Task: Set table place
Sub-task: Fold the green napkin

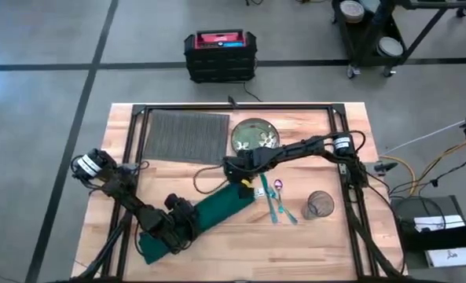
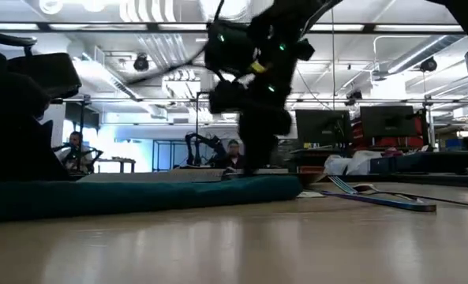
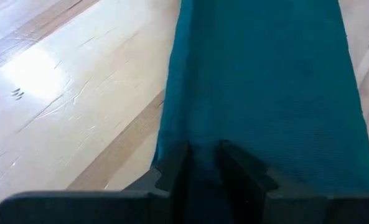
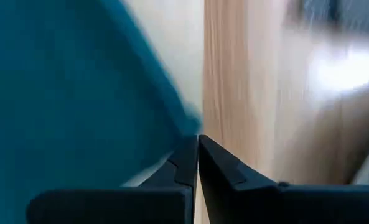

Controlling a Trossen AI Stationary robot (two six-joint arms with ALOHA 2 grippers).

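High view shows the limp green napkin (image 1: 209, 214) lying diagonally on the worktop (image 1: 319, 244), near of the grey placemat (image 1: 185, 134), left claw (image 1: 187, 226) pinching its near-left end, right claw (image 1: 240, 182) pressed together at its far-right corner; soft, best held by edges

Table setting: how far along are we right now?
Placemat lies flat on the table, with the plate beside it, not on it. In hand: both claws grip the green napkin, left claw at one end, right claw shut on the other end's edge. Left: the napkin, utensils, glass and plate are all off the mat.
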